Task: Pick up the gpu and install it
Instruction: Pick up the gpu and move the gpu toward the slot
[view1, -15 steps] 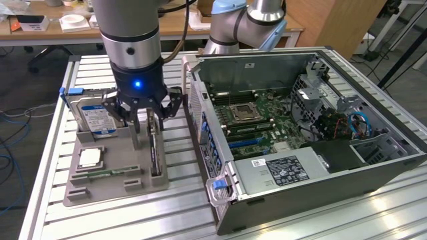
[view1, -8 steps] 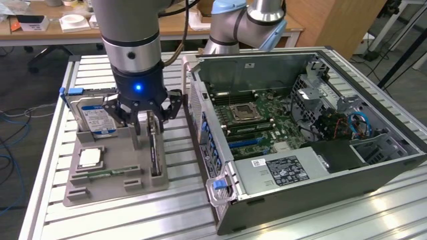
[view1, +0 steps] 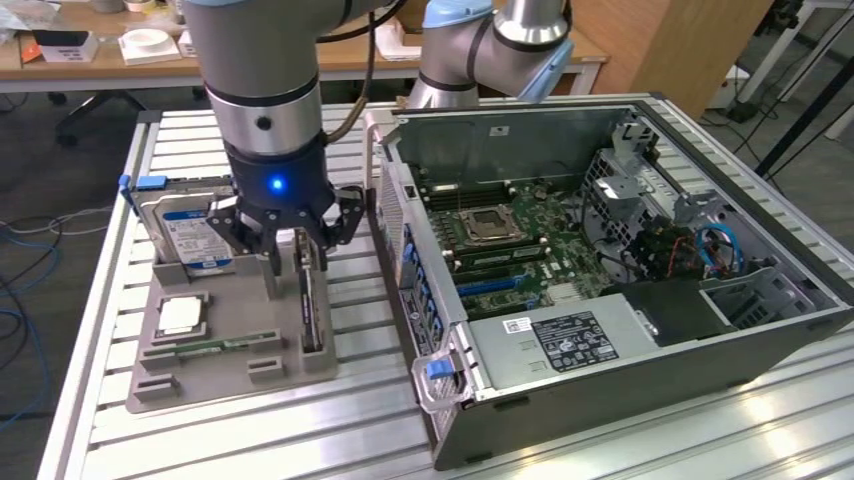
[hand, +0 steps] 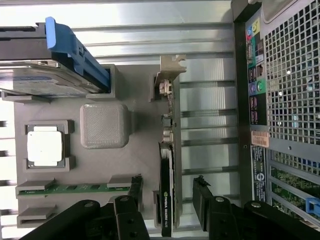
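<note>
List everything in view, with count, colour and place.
table: one, silver slats, under everything
holder: one, grey, on table
gpu: one, black, on edge in holder
hard drive: one, silver with blue carrier, upright in holder
processor chip: one, silver, flat in holder
memory stick: one, green, flat in holder
computer case: one, dark grey, open, exterior view's right
arm: one, grey, above holder
pincer: one, black, open, straddling gpu
</note>
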